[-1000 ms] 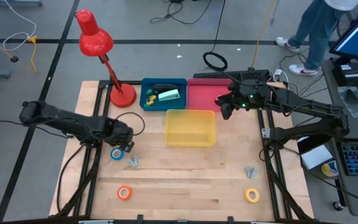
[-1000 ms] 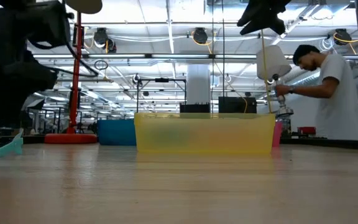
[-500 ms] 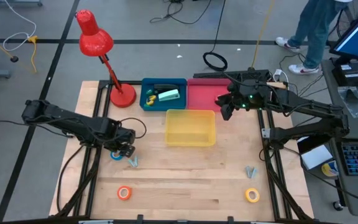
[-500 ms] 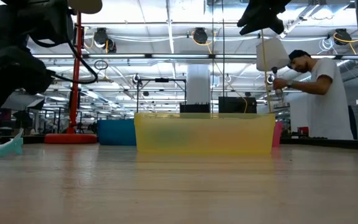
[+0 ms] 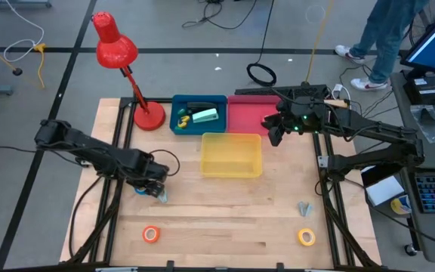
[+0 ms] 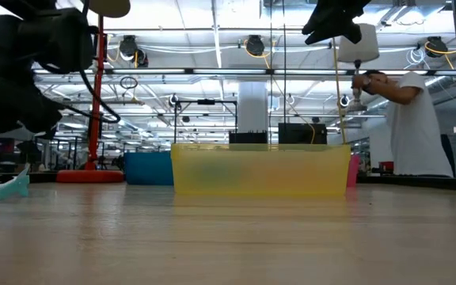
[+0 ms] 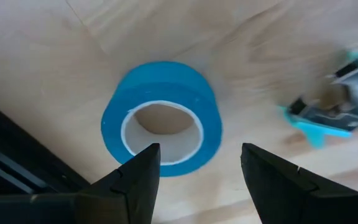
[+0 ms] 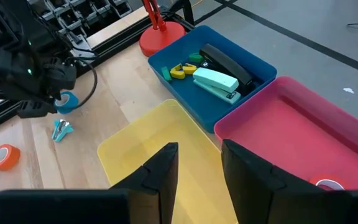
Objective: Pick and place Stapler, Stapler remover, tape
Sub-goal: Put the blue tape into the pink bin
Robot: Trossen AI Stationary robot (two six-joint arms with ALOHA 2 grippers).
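**Desk:** What does the left side of the table show?

**Observer:** The left gripper hangs low over the blue tape roll, its fingers spread and empty, one fingertip over the roll's pale core, the other outside its wall. A teal staple remover lies just beside the roll. To do the step well, the arm should straddle the roll's wall squarely and avoid nudging the remover.

**Desk:** And further right?

**Observer:** The orange roll sits near the front edge, the yellow bin at centre, with the blue bin holding staplers and the pink bin behind it. The right gripper waits above the pink bin, fingers partly parted, gripping nothing. The yellow roll lies front right.
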